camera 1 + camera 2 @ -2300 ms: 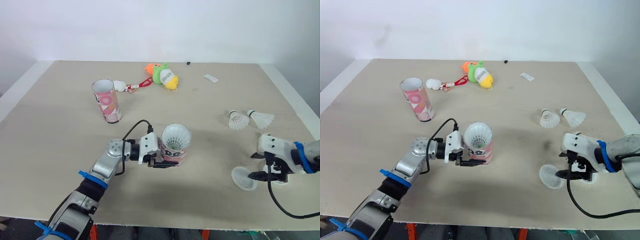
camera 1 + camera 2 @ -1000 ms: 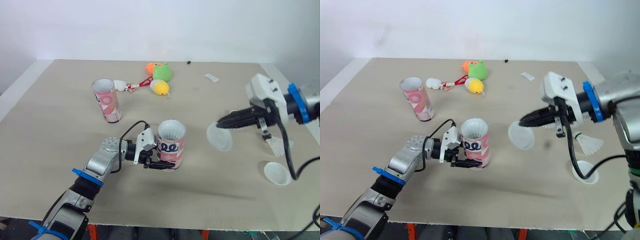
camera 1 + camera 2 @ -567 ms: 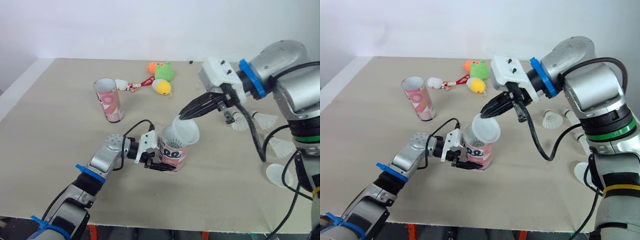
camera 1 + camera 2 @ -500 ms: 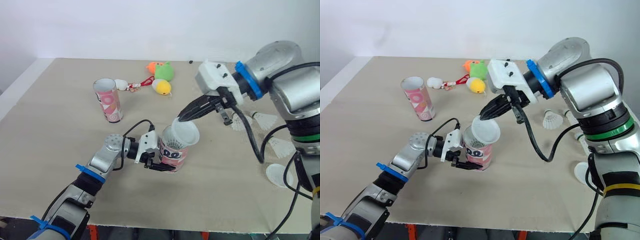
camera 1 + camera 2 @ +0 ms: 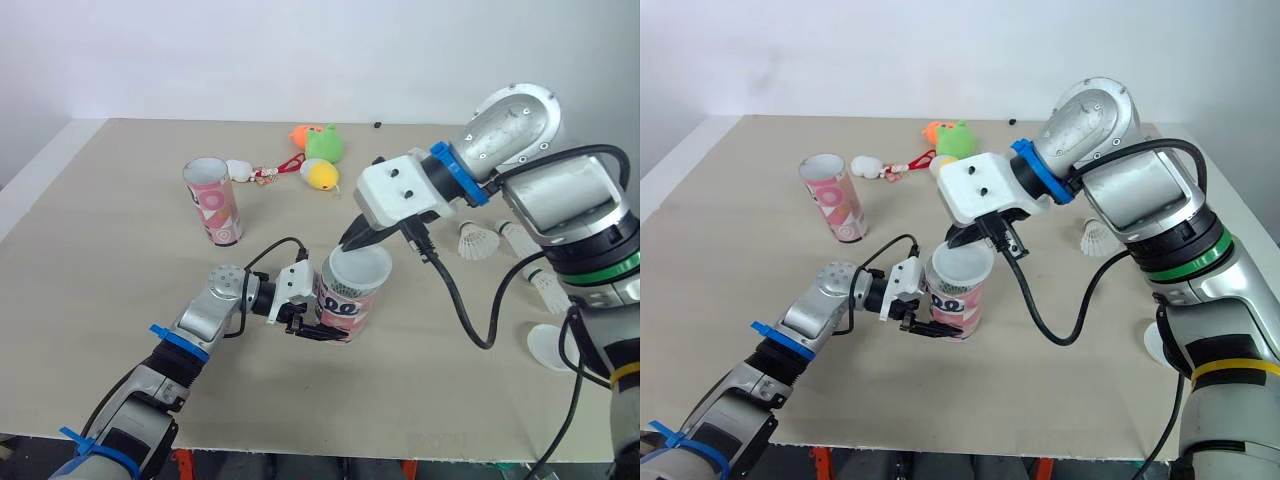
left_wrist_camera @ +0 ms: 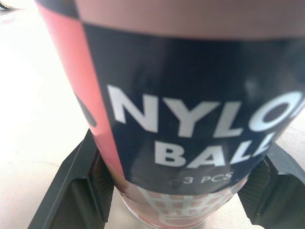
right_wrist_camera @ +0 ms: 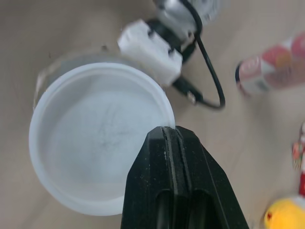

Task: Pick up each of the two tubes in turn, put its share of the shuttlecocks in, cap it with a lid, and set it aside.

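I'm capping the first tube: my right gripper point(image 7: 170, 134), pinching the lid point(image 7: 93, 160) by its rim, has it at the mouth of the tube point(image 5: 343, 305) clamped in my left gripper point(image 5: 320, 322), so next I'd press it square and release.

Silver arms point(image 5: 565, 195), blue bands point(image 5: 452, 176), white wrist housings point(image 5: 398, 195) (two dark screws), black cables point(image 5: 470, 322).

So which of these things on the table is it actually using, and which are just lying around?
Part of the job: the tube in the left fingers; the lid in the right fingers, at the tube's mouth; the second tube; loose shuttlecocks; a spare lid.
Just lying about: the green plush toy; the yellow toy; the white charm.
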